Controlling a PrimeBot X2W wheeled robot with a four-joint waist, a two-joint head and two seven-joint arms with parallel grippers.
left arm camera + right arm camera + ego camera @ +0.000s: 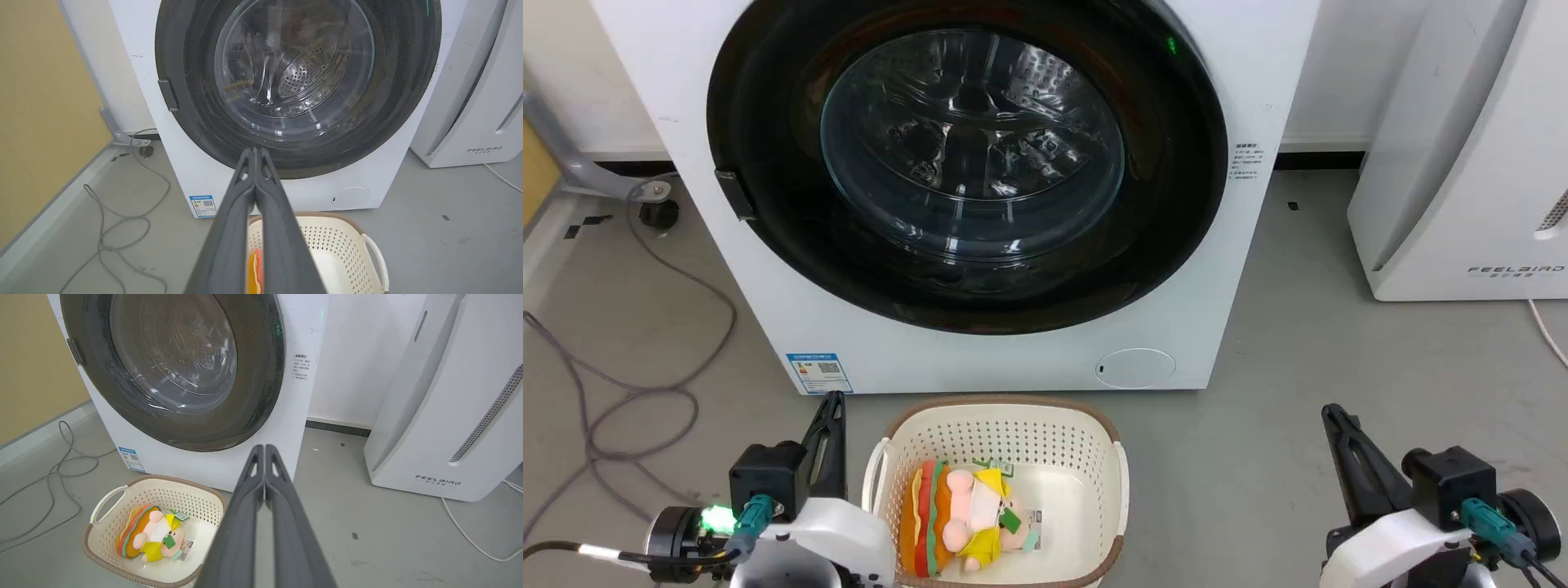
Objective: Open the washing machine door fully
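- Because it is round, the door (768,261) has no long axis; it lies shut flat against the white machine (1266,65) and faces straight out toward the robot.
- Its glass window (972,139) bulges at the centre, and a small grey fitting (734,194) sits on its left edge.
- The machine stands on the floor just behind a cream perforated basket (1001,406).
- The basket holds two plush toys (964,514), lying toward the left wall.
- Left gripper (255,152): fingers pressed together, holding nothing, well apart from the door.
- Right gripper (264,448): fingers pressed together, holding nothing, well apart from the door.
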